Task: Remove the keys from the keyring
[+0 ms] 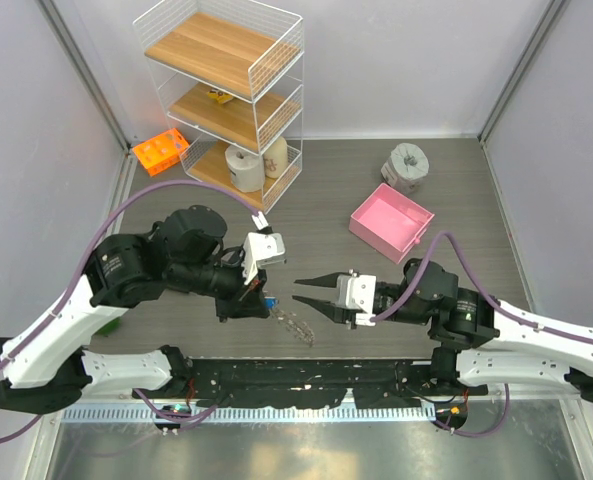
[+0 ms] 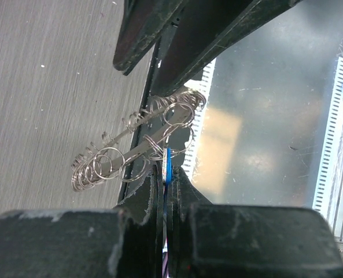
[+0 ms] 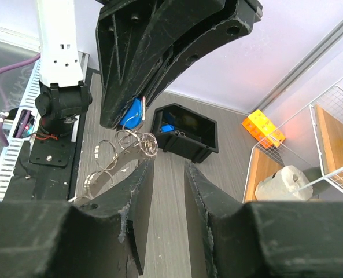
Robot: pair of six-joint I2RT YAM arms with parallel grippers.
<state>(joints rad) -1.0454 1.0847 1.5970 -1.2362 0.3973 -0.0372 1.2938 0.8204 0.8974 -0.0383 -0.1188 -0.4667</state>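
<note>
A white wire shelf (image 1: 226,90) with three wooden boards (paper rolls (image 1: 244,168) on the lowest) stands at the table's (image 1: 376,290) back left, an orange crate (image 1: 161,152) just beside it, a pink box (image 1: 391,222) and a grey roll (image 1: 408,166) farther right, and a black bin (image 3: 185,127) nearer the front.

Silver keys (image 2: 131,153), blue-headed key (image 2: 166,165), pink tray (image 1: 391,221), orange rack (image 1: 161,151), grey wood-grain table (image 1: 336,180), white wire shelf (image 1: 278,65)

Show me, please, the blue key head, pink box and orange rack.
blue key head (image 2: 166,167), left wrist view, upper edge
pink box (image 1: 394,218), top view, bare floor
orange rack (image 1: 161,152), top view, top face
</note>
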